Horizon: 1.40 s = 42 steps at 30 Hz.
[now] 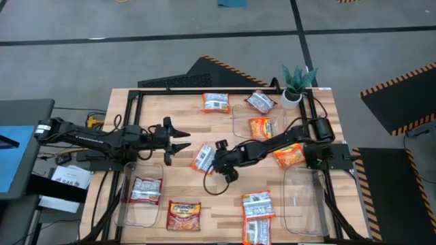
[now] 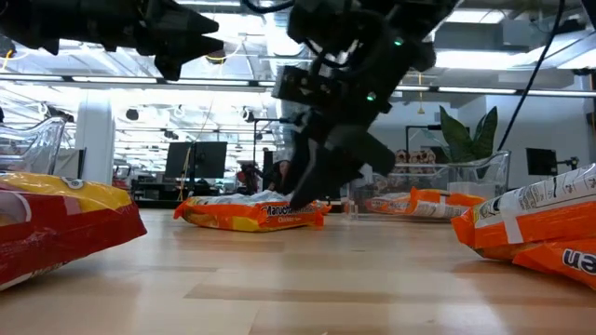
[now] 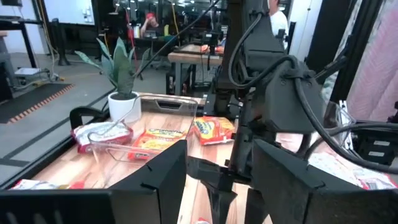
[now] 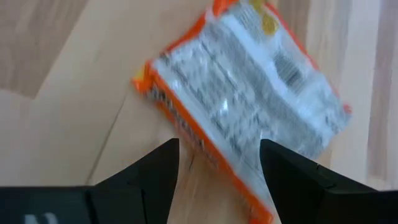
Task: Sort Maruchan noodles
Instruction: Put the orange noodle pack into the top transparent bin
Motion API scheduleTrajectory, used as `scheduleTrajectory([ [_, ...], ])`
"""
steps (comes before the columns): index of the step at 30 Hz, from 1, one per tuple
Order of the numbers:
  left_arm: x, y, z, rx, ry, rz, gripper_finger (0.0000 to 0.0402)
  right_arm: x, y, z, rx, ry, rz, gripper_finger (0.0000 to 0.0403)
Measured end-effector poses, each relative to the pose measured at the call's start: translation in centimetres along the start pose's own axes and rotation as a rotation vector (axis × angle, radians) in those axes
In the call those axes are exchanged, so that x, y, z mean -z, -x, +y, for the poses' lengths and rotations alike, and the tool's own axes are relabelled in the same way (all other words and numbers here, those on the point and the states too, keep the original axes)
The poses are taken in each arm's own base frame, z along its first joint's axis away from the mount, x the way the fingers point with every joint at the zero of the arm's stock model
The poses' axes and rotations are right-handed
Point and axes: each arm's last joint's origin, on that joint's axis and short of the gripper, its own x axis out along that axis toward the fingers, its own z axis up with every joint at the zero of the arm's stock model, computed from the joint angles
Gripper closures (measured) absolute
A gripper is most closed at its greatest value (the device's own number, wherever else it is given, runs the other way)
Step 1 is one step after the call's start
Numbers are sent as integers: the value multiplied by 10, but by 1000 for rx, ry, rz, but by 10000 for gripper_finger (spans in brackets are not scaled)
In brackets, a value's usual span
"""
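Several Maruchan noodle packets lie flat on the wooden table. My right gripper [image 1: 215,160] [image 4: 217,163] is open and low over an orange packet [image 1: 202,156] [image 4: 249,106] [image 2: 251,214] near the table's middle, its silver back up. The fingers stand either side of the packet's long edge. My left gripper [image 1: 180,139] [image 3: 217,180] is open, raised above the table just left of that packet, and touches nothing. Other packets: a white and red one [image 1: 216,102], an orange one [image 1: 289,155], a dark red one [image 1: 184,214], and two white ones [image 1: 257,204]. My right gripper comes down at a slant from the table's right side onto the orange packet's long edge [image 4: 205,149]. The open fingers [image 4: 163,168] straddle that edge, and I cannot tell whether they touch it. The packet lies flat on the table.
A clear bin [image 1: 139,204] at the near left holds a white and red packet [image 1: 145,190]. A second clear bin [image 1: 238,116] at the far middle holds an orange packet [image 1: 262,127]. A third bin [image 1: 303,201] stands near right. A potted plant [image 1: 296,85] is at the far right corner.
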Motion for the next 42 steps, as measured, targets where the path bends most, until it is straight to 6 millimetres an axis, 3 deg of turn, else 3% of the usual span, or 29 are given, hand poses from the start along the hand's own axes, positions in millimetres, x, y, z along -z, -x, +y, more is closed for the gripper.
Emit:
scheduleTrajectory([
  [9, 1, 0, 0, -1, -17, 10, 230, -4, -16, 0, 45, 118, 64, 155],
  [12, 1, 0, 0, -3, -17, 9, 230, -1, -24, 5, 100, 137, 99, 173],
  [15, 0, 0, 0, -7, -19, 6, 230, 3, -33, 10, 136, 149, 129, 234],
  [19, -2, 1, 1, -21, -16, -12, 230, 4, -37, 17, 160, 132, 147, 365],
  [20, -2, 1, 1, -22, -15, -17, 230, 4, -36, 17, 167, 124, 149, 380],
  [27, -9, 7, 1, -21, -8, -45, 230, 0, 2, 7, 142, 29, 159, 396],
  [36, -8, 9, 2, -26, -12, -19, 230, -17, 84, -16, 216, -91, -63, 396],
  [39, -7, 9, 2, -27, -12, -17, 230, -10, 114, -20, 316, -128, -93, 396],
  [42, -7, 9, 2, -27, -12, -17, 230, 8, 138, -22, 414, -176, -90, 396],
])
